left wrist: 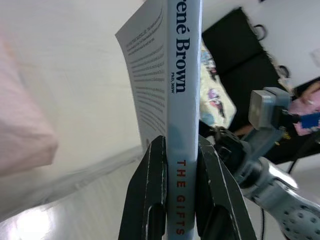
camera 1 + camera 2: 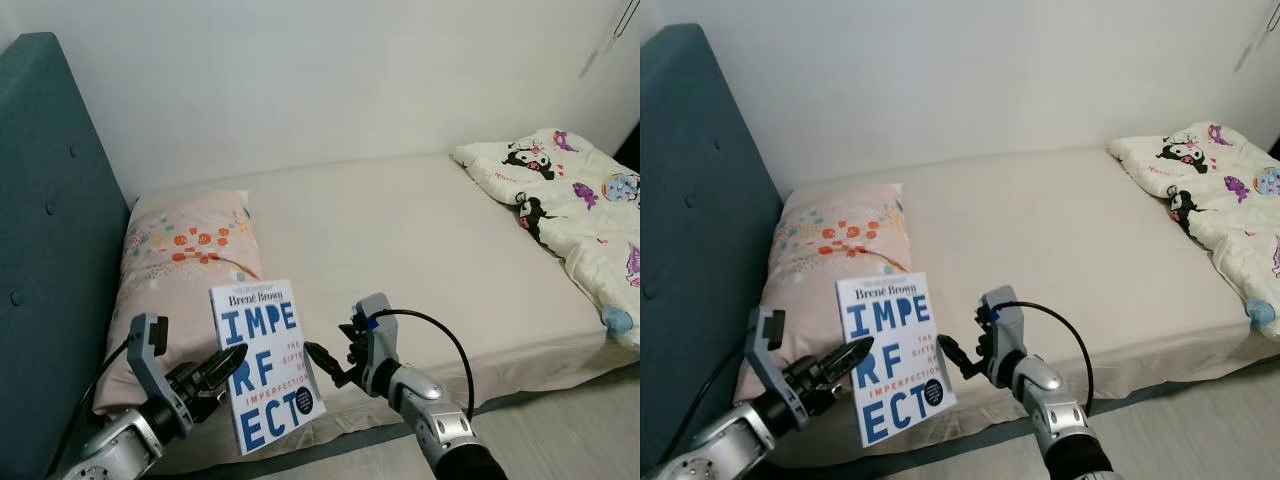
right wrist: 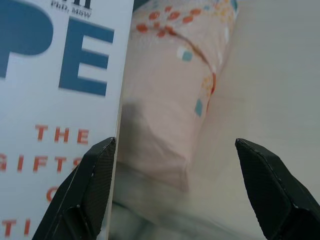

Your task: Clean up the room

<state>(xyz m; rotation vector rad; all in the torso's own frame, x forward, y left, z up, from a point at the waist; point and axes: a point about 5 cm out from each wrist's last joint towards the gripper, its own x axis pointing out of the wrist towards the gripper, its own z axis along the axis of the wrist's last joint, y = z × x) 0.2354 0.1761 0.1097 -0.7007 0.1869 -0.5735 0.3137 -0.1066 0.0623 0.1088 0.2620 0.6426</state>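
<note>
Over the bed's near edge, my left claw pinches the upright Brené Brown paperback by its spine, long axis twelve-to-six, while my spread right claw waits just at its three o'clock.

A teal padded headboard stands at the bed's head. A bare white wall runs behind. Pale floor lies alongside.
</note>
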